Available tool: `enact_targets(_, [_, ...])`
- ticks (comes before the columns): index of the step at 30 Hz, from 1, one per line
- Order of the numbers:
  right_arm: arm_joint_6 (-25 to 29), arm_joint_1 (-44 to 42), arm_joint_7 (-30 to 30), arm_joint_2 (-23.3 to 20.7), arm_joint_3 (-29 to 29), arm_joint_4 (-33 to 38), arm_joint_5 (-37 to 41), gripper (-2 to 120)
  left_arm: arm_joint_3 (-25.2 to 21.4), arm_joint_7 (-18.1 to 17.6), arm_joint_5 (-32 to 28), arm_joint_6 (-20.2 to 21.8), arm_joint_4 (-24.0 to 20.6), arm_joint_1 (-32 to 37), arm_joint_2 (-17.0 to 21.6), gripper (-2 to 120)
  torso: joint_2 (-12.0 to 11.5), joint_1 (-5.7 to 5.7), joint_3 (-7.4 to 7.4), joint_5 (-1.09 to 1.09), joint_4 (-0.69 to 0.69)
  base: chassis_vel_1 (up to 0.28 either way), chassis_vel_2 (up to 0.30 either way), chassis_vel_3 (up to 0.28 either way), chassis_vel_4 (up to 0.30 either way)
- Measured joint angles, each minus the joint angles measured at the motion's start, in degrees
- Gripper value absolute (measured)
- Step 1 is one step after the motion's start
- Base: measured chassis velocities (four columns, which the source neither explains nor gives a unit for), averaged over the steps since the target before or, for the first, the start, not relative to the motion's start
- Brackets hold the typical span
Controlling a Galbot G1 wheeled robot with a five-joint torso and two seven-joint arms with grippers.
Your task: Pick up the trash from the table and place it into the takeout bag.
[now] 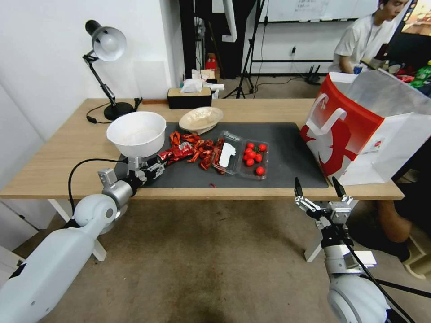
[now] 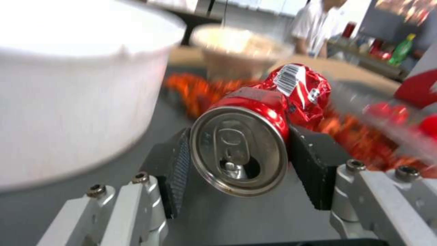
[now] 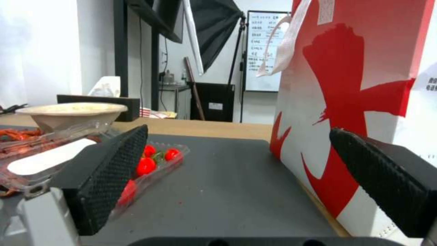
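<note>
A crushed red can (image 1: 177, 152) is held just above the dark mat (image 1: 287, 157) of the table (image 1: 58, 152), at the mat's front left. My left gripper (image 1: 158, 167) is shut on the crushed red can (image 2: 255, 126); its pads press the can's top end from both sides in the left wrist view, gripper (image 2: 241, 136). A beige shallow bowl (image 1: 200, 119) sits behind it. The takeout bag (image 1: 354, 130) stands open at the table's right end. My right gripper (image 1: 315, 181) hovers open and empty just off the table's front edge, left of the bag (image 3: 355, 102).
A large white bowl (image 1: 136, 133) stands close beside the left gripper. Red shell scraps (image 1: 202, 150) and a clear clamshell of tomatoes (image 1: 242, 157) lie mid-mat. A desk lamp (image 1: 105, 58) and tissue box (image 1: 188, 96) stand at the back.
</note>
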Motion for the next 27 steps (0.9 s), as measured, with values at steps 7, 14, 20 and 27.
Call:
enact_targets(7, [-0.3,0.0,0.0,0.0,-0.1,0.8,0.0,100,-4.1,-1.0,-3.1,-1.3,-11.3,4.0,2.6,49,0.0,-0.01,0.00,0.00,0.02,0.000,0.000,0.000,0.000])
enact_targets(14, [-0.5,-0.2,0.0,0.0,-0.3,1.4,0.2,100,-1.5,-2.7,-7.6,-2.1,-18.0,-1.2,5.5,49,0.0,-0.02,0.00,0.00,0.00,0.000,0.000,0.000,0.000])
enact_targets(20, [-1.0,0.2,0.0,-0.3,-0.5,1.6,0.3,100,9.7,-2.1,-12.2,-3.3,-15.5,-15.4,8.2,49,0.0,-0.02,0.00,0.00,0.02,0.000,0.000,0.000,0.000])
enact_targets(27, [-1.1,0.3,0.0,-1.1,0.0,1.6,0.6,100,24.9,-1.7,-16.9,-4.3,-9.6,-35.5,4.3,49,0.0,0.00,0.01,0.00,0.00,0.000,0.000,0.000,0.000])
